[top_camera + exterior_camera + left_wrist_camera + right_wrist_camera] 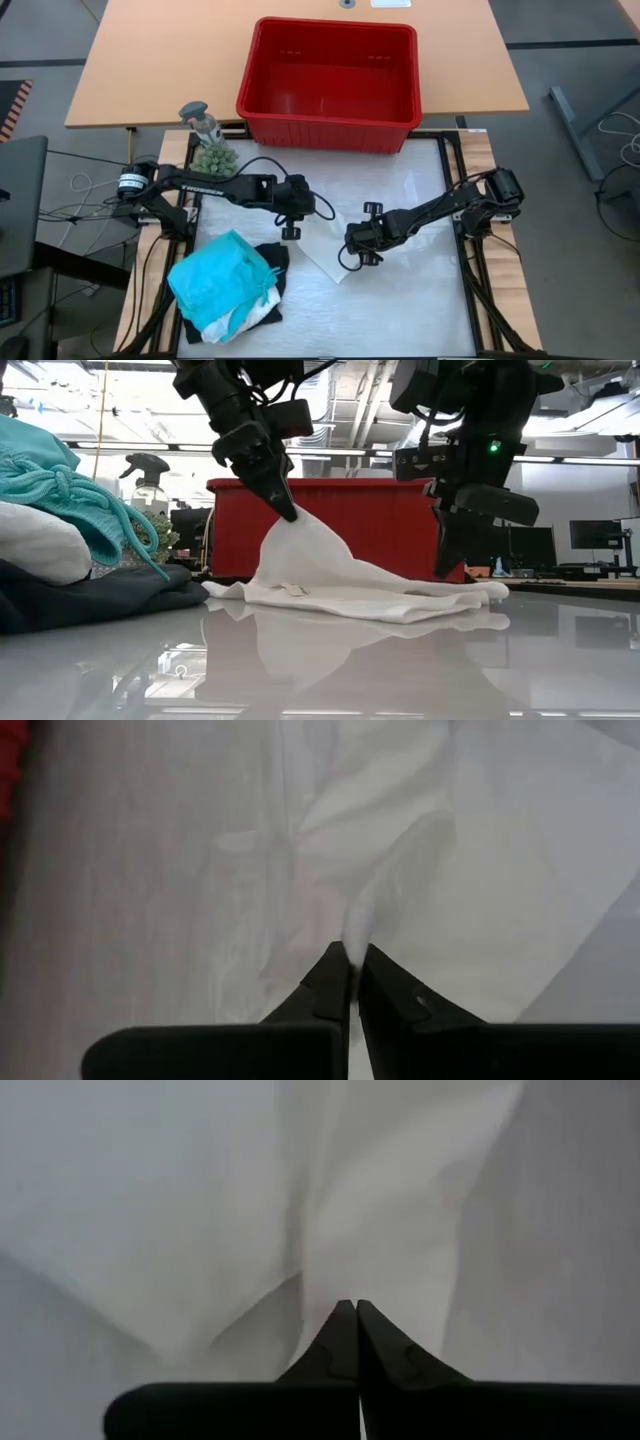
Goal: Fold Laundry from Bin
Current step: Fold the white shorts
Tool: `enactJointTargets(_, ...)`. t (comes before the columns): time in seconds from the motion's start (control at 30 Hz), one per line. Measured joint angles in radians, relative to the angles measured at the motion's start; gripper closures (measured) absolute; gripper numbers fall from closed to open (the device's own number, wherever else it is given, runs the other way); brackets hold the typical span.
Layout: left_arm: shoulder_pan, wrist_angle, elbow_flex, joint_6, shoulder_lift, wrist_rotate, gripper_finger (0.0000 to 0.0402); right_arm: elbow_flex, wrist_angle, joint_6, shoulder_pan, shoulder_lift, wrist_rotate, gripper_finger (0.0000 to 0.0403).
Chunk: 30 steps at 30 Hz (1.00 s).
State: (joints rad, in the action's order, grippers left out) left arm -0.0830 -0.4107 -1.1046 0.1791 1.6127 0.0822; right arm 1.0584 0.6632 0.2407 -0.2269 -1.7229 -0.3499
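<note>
my left jaws point(285, 510) pinched the white cloth point(340, 582) and held one corner up off the desk point(420, 660); my right jaws point(447, 565) hung shut just over its far edge, likely to spread it flat for folding.

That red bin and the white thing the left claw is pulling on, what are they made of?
The red bin looks like moulded plastic: stiff walls, a thick rim and a slight sheen. The white garment looks like thin, soft woven cloth: it drapes in folds where the left gripper lifts it to a peak, and lies limp on the glossy table. The right gripper is shut just above its other end.
</note>
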Motion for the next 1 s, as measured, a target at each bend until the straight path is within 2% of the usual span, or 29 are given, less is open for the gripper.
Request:
enactJointTargets(0.1, -0.019, 0.001, 0.000, 0.000, 0.000, 0.001, 0.0401, 0.000, 0.003, -0.020, -0.003, 0.000, 0.042, 0.0361)
enactJointTargets(0.27, -0.044, 0.002, 0.000, 0.000, 0.000, 0.000, 0.0401, 0.000, 0.013, 0.007, -0.001, 0.001, 0.120, 0.0233)
enactJointTargets(0.37, -0.053, 0.002, 0.000, 0.000, 0.000, -0.002, 0.0401, 0.000, 0.017, 0.052, -0.002, -0.001, 0.102, 0.0164)
enactJointTargets(0.47, -0.055, 0.002, 0.000, 0.000, 0.000, -0.003, 0.0401, 0.000, 0.022, 0.055, -0.001, -0.020, 0.067, 0.0132)
enactJointTargets(0.57, -0.055, 0.002, 0.000, 0.001, 0.000, -0.018, 0.0401, 0.000, 0.025, 0.056, -0.001, -0.054, 0.063, 0.0131)
enactJointTargets(0.67, -0.055, 0.002, 0.000, 0.001, 0.000, -0.021, 0.0401, 0.004, 0.025, 0.059, -0.007, -0.081, 0.070, 0.0151)
enactJointTargets(0.9, -0.055, 0.004, 0.000, 0.030, 0.000, -0.020, 0.0401, 0.000, 0.037, 0.049, -0.025, -0.064, 0.096, 0.0257)
enactJointTargets(1.0, -0.055, 0.012, 0.000, 0.038, 0.000, -0.020, 0.0401, -0.001, 0.048, 0.047, -0.017, -0.058, 0.106, 0.0289)
